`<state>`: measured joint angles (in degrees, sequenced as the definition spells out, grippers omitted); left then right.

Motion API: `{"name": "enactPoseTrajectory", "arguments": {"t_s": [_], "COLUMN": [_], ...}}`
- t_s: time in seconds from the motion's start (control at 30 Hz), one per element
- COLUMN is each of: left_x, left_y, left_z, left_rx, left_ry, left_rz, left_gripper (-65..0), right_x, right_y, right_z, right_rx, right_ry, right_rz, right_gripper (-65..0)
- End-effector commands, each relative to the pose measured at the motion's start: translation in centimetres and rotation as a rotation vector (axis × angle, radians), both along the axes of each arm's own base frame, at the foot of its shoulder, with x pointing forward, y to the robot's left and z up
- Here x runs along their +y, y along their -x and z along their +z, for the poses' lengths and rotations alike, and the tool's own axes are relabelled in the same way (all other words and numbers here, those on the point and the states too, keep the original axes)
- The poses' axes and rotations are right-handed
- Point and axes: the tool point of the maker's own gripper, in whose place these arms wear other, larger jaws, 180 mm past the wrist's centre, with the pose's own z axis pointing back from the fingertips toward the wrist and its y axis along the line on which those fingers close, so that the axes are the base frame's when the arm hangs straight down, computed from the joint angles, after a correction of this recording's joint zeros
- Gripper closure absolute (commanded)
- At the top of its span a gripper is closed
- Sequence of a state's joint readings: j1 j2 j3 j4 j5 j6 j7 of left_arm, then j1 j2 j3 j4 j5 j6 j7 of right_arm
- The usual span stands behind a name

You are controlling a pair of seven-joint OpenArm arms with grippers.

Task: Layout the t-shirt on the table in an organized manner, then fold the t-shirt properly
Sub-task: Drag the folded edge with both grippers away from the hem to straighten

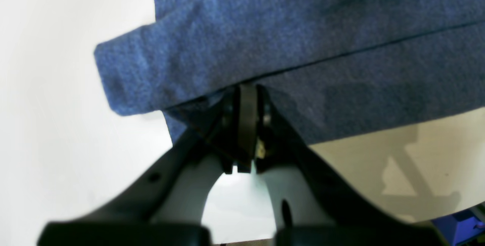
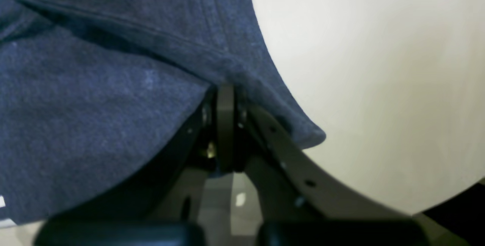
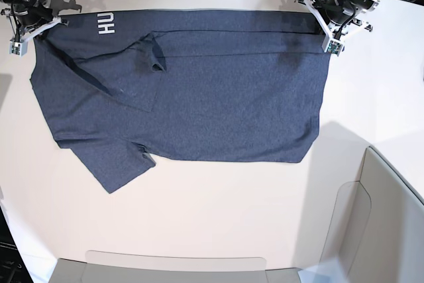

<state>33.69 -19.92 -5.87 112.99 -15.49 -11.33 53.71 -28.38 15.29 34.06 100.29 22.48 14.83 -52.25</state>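
Base view: the shirt (image 3: 199,97) lies spread on the counter (image 3: 218,210), reaching from the far-left corner to the far-right area, its top band along the far edge.
Right arm, far-left corner: the right gripper (image 3: 18,39) sits at the shirt's collar end; in the right wrist view its fingers (image 2: 226,124) are pressed together with a fold of cloth pinched between them.
Sleeve: one sleeve lies doubled over onto the body; the other sticks out flat toward the near-left.
Left arm, far-right edge: the left gripper (image 3: 333,43) is at the hem corner; the left wrist view shows its fingers (image 1: 247,124) closed on the shirt's edge.
Progress: laying out looks mostly done, though the tucked sleeve and a few creases remain.
Left to do: the folding proper seems barely begun, or not at all.
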Motion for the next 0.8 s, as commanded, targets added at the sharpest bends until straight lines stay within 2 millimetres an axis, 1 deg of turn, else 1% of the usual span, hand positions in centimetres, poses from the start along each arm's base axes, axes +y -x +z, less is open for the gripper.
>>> {"name": "enactPoseTrajectory", "arguments": {"t_s": [0.0, 0.13, 0.23, 0.33, 0.43, 0.57, 0.7, 0.77], "left_x": [0.8, 1.0, 1.8, 1.9, 2.2, 2.1, 2.2, 2.2], "left_y": [0.9, 1.2, 1.1, 1.9, 2.5, 3.0, 3.0, 3.4], "left_z": [0.0, -0.1, 0.4, 0.5, 0.6, 0.5, 0.5, 0.4], "left_rx": [0.028, 0.034, 0.022, 0.036, 0.044, 0.052, 0.051, 0.062], "left_ry": [-0.031, -0.035, -0.05, -0.055, -0.061, -0.059, -0.06, -0.061], "left_rz": [0.005, 0.016, 0.037, 0.037, 0.043, 0.04, 0.039, 0.039], "left_gripper": [0.0, 0.0, 0.0, 0.0, 0.0, 0.0, 0.0, 0.0], "right_x": [-0.8, -0.8, -0.8, -0.7, -0.1, 1.1, 0.8, 0.5], "right_y": [2.3, 3.6, 4.3, 4.8, 5.4, 6.4, 7.0, 6.9], "right_z": [-0.7, -1.1, -1.2, -1.1, -0.8, -1.5, -1.5, -1.3], "right_rx": [0.106, 0.139, 0.157, 0.164, 0.174, 0.217, 0.24, 0.241], "right_ry": [0.026, 0.026, 0.028, 0.034, 0.037, 0.023, 0.033, 0.041], "right_rz": [-0.009, -0.009, -0.008, 0.002, 0.02, 0.065, 0.075, 0.081], "right_gripper": [0.0, 0.0, 0.0, 0.0, 0.0, 0.0, 0.0, 0.0]}}
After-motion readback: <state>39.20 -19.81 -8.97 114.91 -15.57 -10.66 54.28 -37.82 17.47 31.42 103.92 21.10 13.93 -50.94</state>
